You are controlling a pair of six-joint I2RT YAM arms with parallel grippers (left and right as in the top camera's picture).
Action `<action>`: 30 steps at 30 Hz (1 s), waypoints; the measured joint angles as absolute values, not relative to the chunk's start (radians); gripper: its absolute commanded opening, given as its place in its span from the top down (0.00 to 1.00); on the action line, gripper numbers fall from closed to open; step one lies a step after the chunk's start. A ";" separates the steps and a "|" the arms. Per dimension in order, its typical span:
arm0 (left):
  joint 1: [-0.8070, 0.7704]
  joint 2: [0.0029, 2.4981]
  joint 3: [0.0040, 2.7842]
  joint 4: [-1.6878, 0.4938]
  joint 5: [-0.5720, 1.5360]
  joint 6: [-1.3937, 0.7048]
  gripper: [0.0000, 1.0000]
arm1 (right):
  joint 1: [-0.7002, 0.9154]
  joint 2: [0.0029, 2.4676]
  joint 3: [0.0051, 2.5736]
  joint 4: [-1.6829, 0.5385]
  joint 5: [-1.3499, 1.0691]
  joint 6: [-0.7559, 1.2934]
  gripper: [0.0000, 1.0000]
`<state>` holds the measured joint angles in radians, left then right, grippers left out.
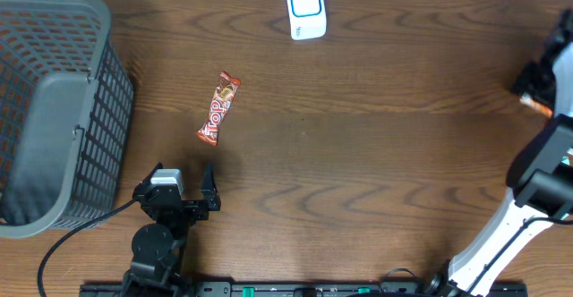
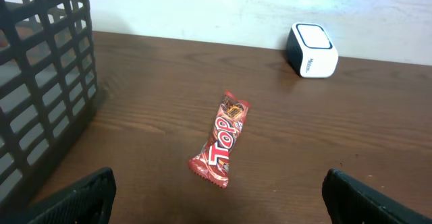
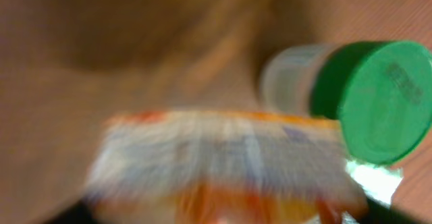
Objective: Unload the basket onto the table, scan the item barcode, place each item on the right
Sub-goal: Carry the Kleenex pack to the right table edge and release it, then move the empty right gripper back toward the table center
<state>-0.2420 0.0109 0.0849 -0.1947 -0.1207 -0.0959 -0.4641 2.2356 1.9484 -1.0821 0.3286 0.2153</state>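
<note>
On the brown wooden table (image 1: 358, 154), the red "Top" chocolate bar in its shiny wrapper (image 1: 219, 109) lies flat in the left half, between the grey plastic lattice basket (image 1: 112, 109) at the left edge and the middle of the table. The white barcode scanner with a blue window (image 1: 306, 9) stands at the far edge, well apart from the bar.

The left gripper (image 1: 184, 173) hovers near the front edge, just before the bar. Its fingers are spread wide and hold nothing.

The right gripper (image 1: 534, 89) is at the right edge. Its own camera gives only a smeared picture of an orange and white packet (image 3: 223, 150) very close to it, beside a clear jar with a green lid (image 3: 351, 96). These fingers are mostly open and still opening, but we cannot tell whether they hold the packet.

We see several risks:
- **Bar:** it shows its printed face upward and no barcode. The code is probably underneath, so a plain lift to the scanner may read nothing.
- **Grip on the bar:** it is thin and lies flat, so the wide fingers may scrape the wood or push it toward the basket instead of pinching it.
- **Right side:** an uncertain grip so near the table's edge could let the packet slip off.
- **Jar:** a hasty move there could knock it over.
</note>
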 measured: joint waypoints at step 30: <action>-0.242 0.011 0.085 -0.195 -0.118 -0.096 0.02 | -0.138 2.236 2.257 -1.471 -0.304 0.275 0.01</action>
<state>-0.2420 0.0109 0.0849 -0.1947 -0.1177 -0.0959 -0.1379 2.2364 2.2570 -1.4712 -0.3038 0.2752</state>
